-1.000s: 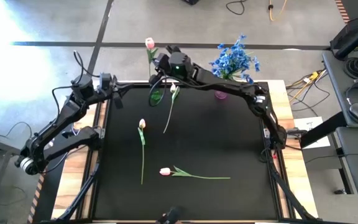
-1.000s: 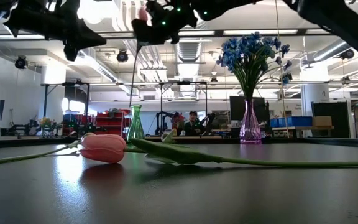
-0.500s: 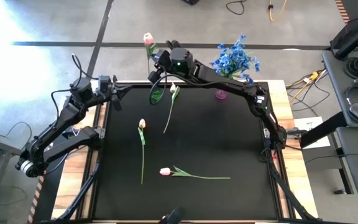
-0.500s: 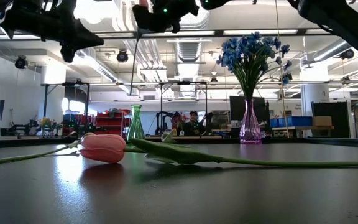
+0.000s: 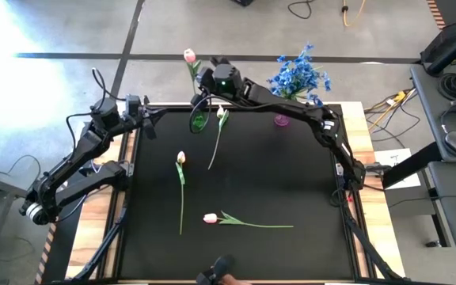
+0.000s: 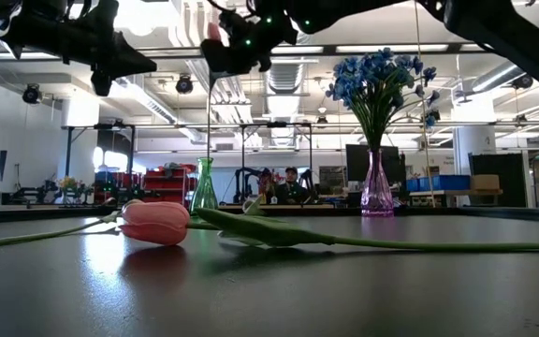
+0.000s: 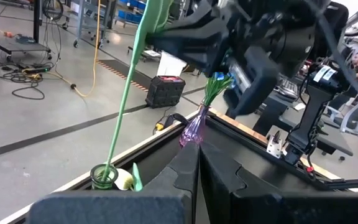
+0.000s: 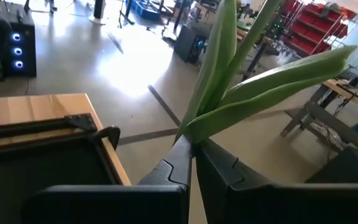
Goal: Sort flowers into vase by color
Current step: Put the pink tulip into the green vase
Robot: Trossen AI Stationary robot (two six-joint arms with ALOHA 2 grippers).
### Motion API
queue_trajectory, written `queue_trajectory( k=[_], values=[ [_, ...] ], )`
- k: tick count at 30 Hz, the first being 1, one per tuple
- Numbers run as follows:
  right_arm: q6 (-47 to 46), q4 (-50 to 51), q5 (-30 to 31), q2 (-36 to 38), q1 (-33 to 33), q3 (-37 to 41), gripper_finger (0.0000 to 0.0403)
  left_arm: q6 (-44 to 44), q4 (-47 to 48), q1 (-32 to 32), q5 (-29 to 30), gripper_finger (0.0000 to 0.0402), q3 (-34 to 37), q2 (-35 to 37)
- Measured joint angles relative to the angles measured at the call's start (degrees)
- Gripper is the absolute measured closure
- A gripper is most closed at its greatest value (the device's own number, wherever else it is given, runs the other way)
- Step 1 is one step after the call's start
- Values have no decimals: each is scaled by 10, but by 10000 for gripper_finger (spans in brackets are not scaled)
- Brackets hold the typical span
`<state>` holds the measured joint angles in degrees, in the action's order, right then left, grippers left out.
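My right gripper [image 5: 201,81] is shut on a pink tulip [image 5: 189,55] above the green vase [image 5: 199,123] at the table's far edge. The tulip's stem [image 7: 124,106] runs down into that vase's mouth [image 7: 104,176]. A white tulip [image 5: 222,115] lies beside the vase. Another pale tulip [image 5: 180,158] and a pink tulip [image 5: 210,218] lie flat on the mat. The blue flowers [image 5: 298,75] stand in a purple vase [image 6: 376,192]. My left gripper [image 5: 149,125] is shut and hangs empty at the far left corner. My right gripper pinches the pink tulip's stem together with its leaves [image 8: 194,127] between both fingers, below the blossom [image 6: 215,28]. The fingers come level from the table's right and lie across the stem. The tulip is upright, its stem [image 6: 208,117] hanging below the fingers toward the green vase [image 6: 203,187].
The black mat [image 5: 291,182] has open room at its right half and near edge. A dark object [image 5: 222,269] shows at the near edge. Power cables and equipment lie on the floor past the far edge; people sit far off in the room.
My right gripper rose a little with the pink tulip, then sank back down toward the green vase. The stem now hangs straighter over the vase. The flowers on the mat and my left gripper stayed put.
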<state>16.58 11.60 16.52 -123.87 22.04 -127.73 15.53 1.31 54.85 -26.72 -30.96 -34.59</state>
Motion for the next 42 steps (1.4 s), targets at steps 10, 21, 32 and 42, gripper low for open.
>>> queue_trajectory(
  k=[10, 21, 32, 42],
  values=[
    [-31, 19, -5, 0, 1, 19, 388, 6, 0, 0, -2, 402, 0, -7],
    [-90, 87, -37, 0, 1, 16, 295, 19, 2, 0, -5, 402, 0, -29],
    [-122, 155, -65, 22, 2, 15, 239, 21, 2, -1, -14, 402, -1, -36],
    [-140, 301, -65, 102, 4, 15, 269, 41, 18, -1, -44, 402, -1, -34]
  ],
)
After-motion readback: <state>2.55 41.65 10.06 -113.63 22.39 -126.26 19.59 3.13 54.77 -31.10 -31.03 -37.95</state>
